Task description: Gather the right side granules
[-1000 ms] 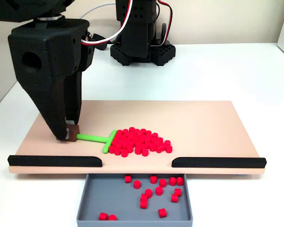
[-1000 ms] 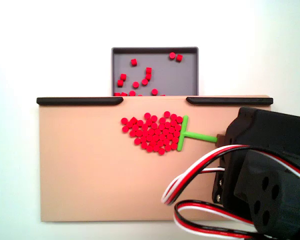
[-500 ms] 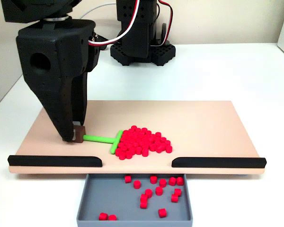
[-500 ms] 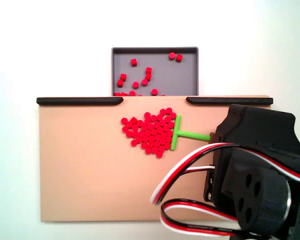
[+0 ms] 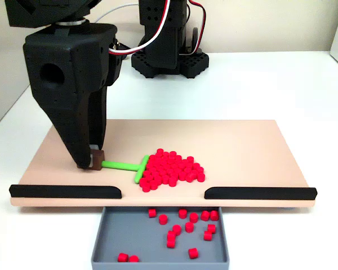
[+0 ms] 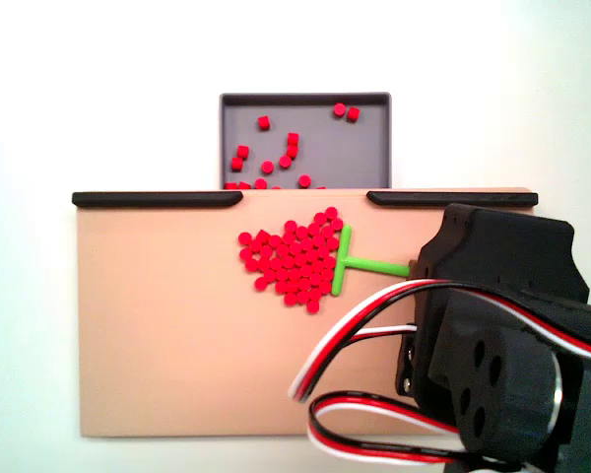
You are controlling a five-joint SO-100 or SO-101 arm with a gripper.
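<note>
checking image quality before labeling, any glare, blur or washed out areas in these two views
In a fixed view the granules look sharp and the light is even, with soft shadows; in another fixed view the white table is overexposed, and the near arm housing and cables look soft.

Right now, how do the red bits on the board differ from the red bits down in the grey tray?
The granules on the tan board are packed into one tight heap against the green T-shaped stick; the loose pieces in the grey tray lie scattered with gaps. The heap holds far more than the tray. Both are the same small bright red cylinders.
</note>
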